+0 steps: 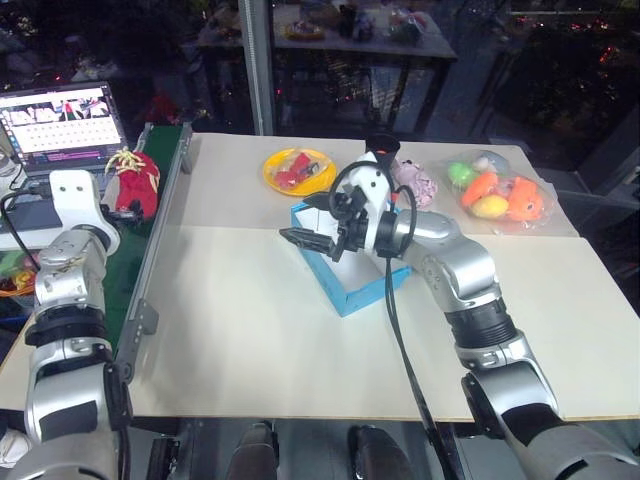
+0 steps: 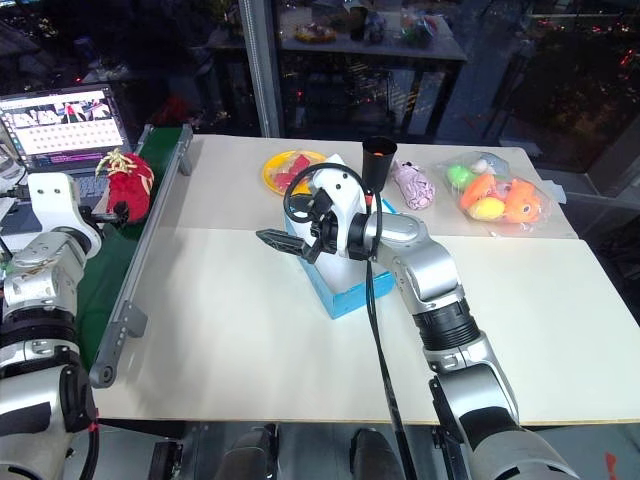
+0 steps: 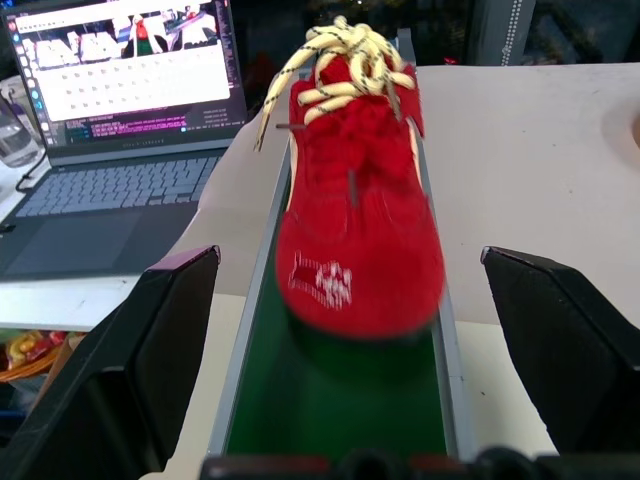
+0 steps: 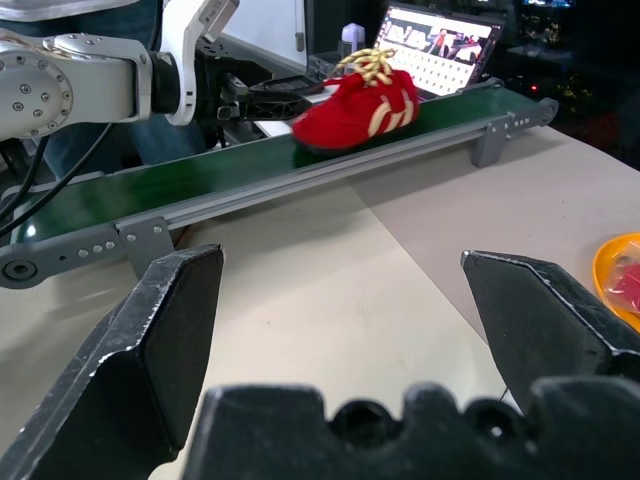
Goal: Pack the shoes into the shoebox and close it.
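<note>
Shoe (image 3: 358, 235), red, laced, on green conveyor belt (image 3: 335, 410) directly ahead of spread left tool (image 3: 360, 350), lined up for pickup; shoebox (image 1: 345, 285) beneath spread right tool (image 1: 315, 240).

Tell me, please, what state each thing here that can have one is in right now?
Red shoe: upright on the green conveyor belt, laces tied, not gripped.
Shoebox: open on the table, partly behind the right arm.
Left tool: open, facing the shoe.
Right tool: open, empty.
Laptop: lid up, screen lit.
Yellow plate: holding small red pieces.
</note>
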You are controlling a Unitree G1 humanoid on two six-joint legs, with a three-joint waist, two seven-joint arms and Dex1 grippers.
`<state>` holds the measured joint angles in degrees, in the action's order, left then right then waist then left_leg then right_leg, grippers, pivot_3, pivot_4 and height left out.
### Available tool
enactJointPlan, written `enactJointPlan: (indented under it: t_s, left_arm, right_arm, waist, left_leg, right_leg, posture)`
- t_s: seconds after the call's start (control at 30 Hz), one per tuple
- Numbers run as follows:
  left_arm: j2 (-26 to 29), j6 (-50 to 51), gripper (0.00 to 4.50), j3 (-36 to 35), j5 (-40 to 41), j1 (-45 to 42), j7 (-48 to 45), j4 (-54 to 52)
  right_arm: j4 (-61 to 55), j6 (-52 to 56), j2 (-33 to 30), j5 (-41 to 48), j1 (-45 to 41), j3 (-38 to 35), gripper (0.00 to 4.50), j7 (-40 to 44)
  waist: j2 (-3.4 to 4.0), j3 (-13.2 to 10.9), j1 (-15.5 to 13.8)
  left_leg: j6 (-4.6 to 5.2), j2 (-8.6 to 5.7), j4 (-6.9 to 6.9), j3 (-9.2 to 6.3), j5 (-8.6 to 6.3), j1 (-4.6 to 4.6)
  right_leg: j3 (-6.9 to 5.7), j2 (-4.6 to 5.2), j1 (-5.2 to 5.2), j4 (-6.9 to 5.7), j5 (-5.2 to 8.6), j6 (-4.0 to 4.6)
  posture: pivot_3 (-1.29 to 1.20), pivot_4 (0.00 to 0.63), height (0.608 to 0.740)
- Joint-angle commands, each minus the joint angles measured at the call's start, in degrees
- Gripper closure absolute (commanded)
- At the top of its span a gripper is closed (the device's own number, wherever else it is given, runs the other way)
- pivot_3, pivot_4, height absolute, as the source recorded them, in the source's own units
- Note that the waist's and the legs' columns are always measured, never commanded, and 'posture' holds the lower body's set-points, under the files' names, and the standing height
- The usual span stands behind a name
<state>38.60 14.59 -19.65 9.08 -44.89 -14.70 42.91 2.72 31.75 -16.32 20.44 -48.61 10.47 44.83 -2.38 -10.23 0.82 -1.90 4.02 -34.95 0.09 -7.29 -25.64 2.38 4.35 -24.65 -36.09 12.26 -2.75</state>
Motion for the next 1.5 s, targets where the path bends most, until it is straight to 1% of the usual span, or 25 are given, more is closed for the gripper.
enactJointPlan:
  t_s: [0.03,0.17,0.3,0.4,0.43,0.6,0.7,0.77,0.83,0.93,0.97,1.07,1.17,1.37,1.5]
  left_arm:
    - [1.3,-2.7,0.0,0.0,-0.2,-2.1,-0.4,2.1]
    - [1.0,-2.9,0.0,0.5,0.1,-1.8,-1.8,3.6]
    - [0.4,-0.6,0.0,0.3,0.7,-0.8,-1.9,4.2]
    - [0.2,0.1,0.72,-0.1,1.4,-0.4,-2.4,4.1]
    - [0.0,0.5,1.17,-0.4,1.7,-0.1,-2.5,3.8]
    - [-0.6,1.9,2.86,-1.5,3.0,0.7,-1.9,1.7]
    - [-1.0,3.1,3.72,-1.7,3.5,1.2,-1.1,-1.4]
    - [-1.3,3.8,4.15,-1.9,3.8,1.4,-0.5,-3.7]
    - [-2.3,5.0,4.21,-2.1,5.0,1.4,-0.6,-10.1]
    - [-3.6,7.5,4.21,-1.3,7.2,1.3,-2.1,-19.7]
    - [-4.4,8.8,4.21,-1.0,8.7,0.8,-3.0,-23.5]
    - [-7.8,16.9,4.21,2.3,16.8,-1.7,-7.0,-38.2]
    - [-10.1,23.2,4.21,5.9,21.3,-2.6,-9.2,-46.2]
    - [-14.3,28.7,4.21,10.3,24.6,-4.3,-9.4,-50.7]
    - [-16.5,29.5,4.21,12.2,25.5,-5.7,-10.9,-50.8]
  right_arm:
    - [-2.5,0.0,-0.7,0.0,-0.5,-1.3,0.03,-0.1]
    - [-2.7,0.2,-1.0,-0.1,-0.6,-1.1,0.03,-0.1]
    - [-2.8,0.4,-1.2,-0.2,-0.7,-0.7,0.03,-0.1]
    - [-2.7,0.4,-1.2,-0.4,-0.7,-0.7,0.0,-0.1]
    - [-2.7,0.5,-1.3,-0.4,-0.7,-0.6,0.0,-0.1]
    - [-2.9,0.9,-1.4,-0.6,-0.5,-0.4,0.0,-0.2]
    - [-3.0,1.1,-1.3,-0.7,-0.5,-0.5,0.0,-0.3]
    - [-3.1,1.2,-1.3,-0.8,-0.5,-0.6,0.0,-0.2]
    - [-3.0,1.4,-1.1,-0.7,-0.6,-1.0,0.0,-0.4]
    - [-2.6,2.3,-0.4,0.6,-1.1,-2.7,0.0,-1.1]
    - [-2.2,3.6,0.5,2.4,-1.7,-4.8,0.0,-2.0]
    - [0.5,10.3,5.1,12.8,-5.9,-16.5,0.0,-9.1]
    - [2.8,14.9,7.8,21.0,-9.5,-25.1,0.0,-14.7]
    - [7.9,18.4,10.0,30.8,-14.1,-35.5,0.0,-25.3]
    - [8.8,19.4,10.1,33.9,-14.2,-38.0,0.0,-29.3]
  waist:
    - [0.0,0.0,0.0]
    - [-0.01,0.0,0.0]
    - [-0.01,0.0,0.0]
    - [0.0,0.0,0.0]
    - [0.0,0.0,0.0]
    - [0.0,0.0,-0.2]
    - [0.0,0.0,-0.2]
    - [-0.01,0.0,-0.3]
    - [-0.01,0.0,-0.3]
    - [-0.1,0.0,-0.4]
    - [-0.11,0.0,-0.3]
    - [-0.13,0.0,-0.4]
    - [-0.14,0.0,-0.5]
    - [-0.13,0.0,0.6]
    - [-0.09,0.0,1.0]
  left_leg:
    - [0.0,0.0,0.0,0.0,0.0,0.0]
    - [0.0,0.0,0.0,0.0,0.0,0.0]
    - [-0.01,0.0,0.0,0.0,0.01,0.0]
    - [-0.01,0.0,0.0,0.0,0.01,0.0]
    - [-0.01,0.0,0.0,0.0,0.01,0.0]
    - [-0.17,0.01,0.0,-0.01,0.1,0.06]
    - [-0.24,0.01,0.0,-0.01,0.12,0.08]
    - [-0.22,0.01,0.01,-0.02,0.13,0.07]
    - [-0.21,0.01,0.02,-0.02,0.15,0.03]
    - [-0.22,0.01,-0.03,-0.05,0.17,-0.24]
    - [-0.28,0.01,-0.06,-0.04,0.22,-0.39]
    - [-0.42,0.0,-0.05,-0.07,0.35,-0.66]
    - [-0.42,0.0,-0.07,-0.09,0.38,-0.68]
    - [-0.33,0.01,0.01,-0.09,0.42,-0.46]
    - [-0.27,0.0,0.03,-0.09,0.45,-0.52]
  right_leg:
    - [0.0,0.0,0.0,-0.01,0.0,0.0]
    - [0.0,0.0,0.0,-0.01,0.0,0.0]
    - [0.0,0.0,0.0,-0.01,0.0,0.0]
    - [0.0,0.0,0.0,-0.02,0.0,0.0]
    - [0.0,0.0,0.0,-0.04,0.0,0.0]
    - [-0.02,0.01,0.02,-0.15,0.02,-0.03]
    - [-0.05,0.02,0.05,-0.15,0.1,-0.18]
    - [-0.06,0.02,0.05,-0.14,0.09,-0.16]
    - [-0.06,0.02,0.05,-0.11,-0.01,0.0]
    - [-0.08,0.03,-0.12,-0.08,-0.02,0.01]
    - [-0.08,0.03,-0.28,-0.09,-0.04,0.01]
    - [-0.06,0.03,-0.51,-0.14,-0.11,-0.01]
    - [-0.07,0.04,-0.49,-0.13,-0.15,-0.03]
    - [0.0,-0.02,-0.4,-0.17,-0.16,-0.01]
    - [0.03,-0.02,-0.44,-0.12,-0.16,0.0]
  posture:
    - [0.0,0.15,0.736]
    - [0.0,0.15,0.736]
    - [0.0,0.15,0.736]
    - [0.0,0.15,0.736]
    - [0.0,0.15,0.736]
    - [0.0,0.15,0.736]
    - [0.0,0.15,0.736]
    - [0.0,0.15,0.736]
    - [0.0,0.15,0.736]
    - [0.0,0.15,0.736]
    - [0.0,0.15,0.736]
    - [0.0,0.15,0.736]
    - [0.0,0.15,0.736]
    - [0.0,0.15,0.736]
    - [0.0,0.15,0.736]
